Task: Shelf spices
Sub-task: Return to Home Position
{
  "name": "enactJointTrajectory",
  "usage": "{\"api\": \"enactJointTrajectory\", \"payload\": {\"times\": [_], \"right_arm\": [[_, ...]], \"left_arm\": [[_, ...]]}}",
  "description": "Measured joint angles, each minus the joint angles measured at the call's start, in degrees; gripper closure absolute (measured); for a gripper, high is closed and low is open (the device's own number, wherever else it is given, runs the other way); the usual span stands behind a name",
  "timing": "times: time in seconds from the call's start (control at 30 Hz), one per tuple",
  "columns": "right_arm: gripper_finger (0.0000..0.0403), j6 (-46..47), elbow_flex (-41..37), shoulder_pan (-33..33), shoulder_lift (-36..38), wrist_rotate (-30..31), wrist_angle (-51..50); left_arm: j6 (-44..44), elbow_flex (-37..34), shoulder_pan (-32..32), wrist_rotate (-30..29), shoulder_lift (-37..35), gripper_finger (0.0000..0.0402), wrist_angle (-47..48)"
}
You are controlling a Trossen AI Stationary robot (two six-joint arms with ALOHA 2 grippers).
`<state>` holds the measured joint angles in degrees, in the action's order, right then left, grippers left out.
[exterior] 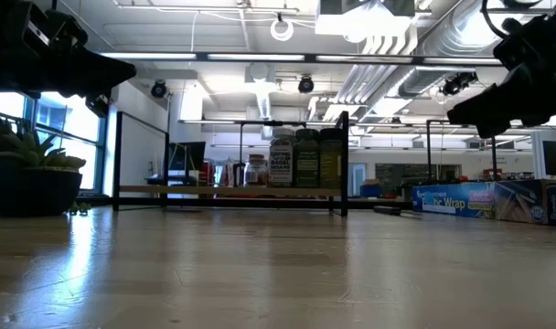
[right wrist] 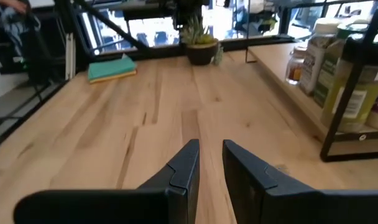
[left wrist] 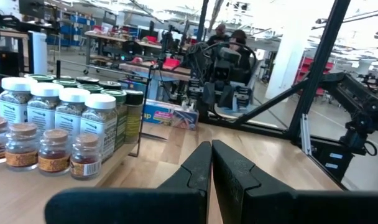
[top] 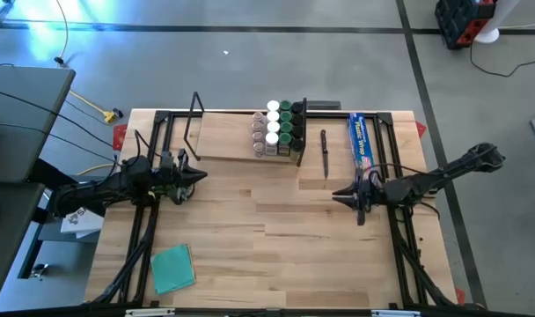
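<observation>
Spices [top: 276,128] stand clustered at the right end of the shelf [top: 223,136]. Left end effector [top: 200,174] is closed and empty; right end effector [top: 338,195] seems slightly parted. Draw both back high, clear of the shelf.

Shelf [exterior: 168,190] stood mid-worktop [exterior: 278,274], spices [exterior: 296,157] grouped at its right end; blue wrap box [exterior: 484,199] right, potted plant [exterior: 26,178] left.

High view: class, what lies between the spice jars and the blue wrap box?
In the high view, the shelf's black wire frame and a thin dark tool lie between the jars and box.
</observation>
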<state>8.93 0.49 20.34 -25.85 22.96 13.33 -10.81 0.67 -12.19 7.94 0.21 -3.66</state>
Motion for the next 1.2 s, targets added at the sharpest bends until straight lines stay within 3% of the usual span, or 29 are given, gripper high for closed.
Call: {"api": "enactJointTrajectory", "payload": {"times": [0.57,0.77,0.97,1.2], "right_arm": [[0.0337,0.0,0.0,1.07,0.84,-0.07,-2.47],[0.0337,-0.02,0.0,3.58,14.03,-0.93,-9.6],[0.0337,0.0,0.0,3.64,24.61,-2.08,-9.45],[0.0337,0.0,0.0,3.57,25.65,-2.08,-7.54]], "left_arm": [[-0.02,0.0,-0.02,0.0,0.0,0.0393,0.0],[0.0,0.0,-0.07,0.0,0.0,0.0393,-0.02],[-0.02,0.0,-0.07,0.0,0.0,0.0393,-0.02],[-0.01,0.0,-0.07,0.0,0.0,0.0393,0.25]]}}
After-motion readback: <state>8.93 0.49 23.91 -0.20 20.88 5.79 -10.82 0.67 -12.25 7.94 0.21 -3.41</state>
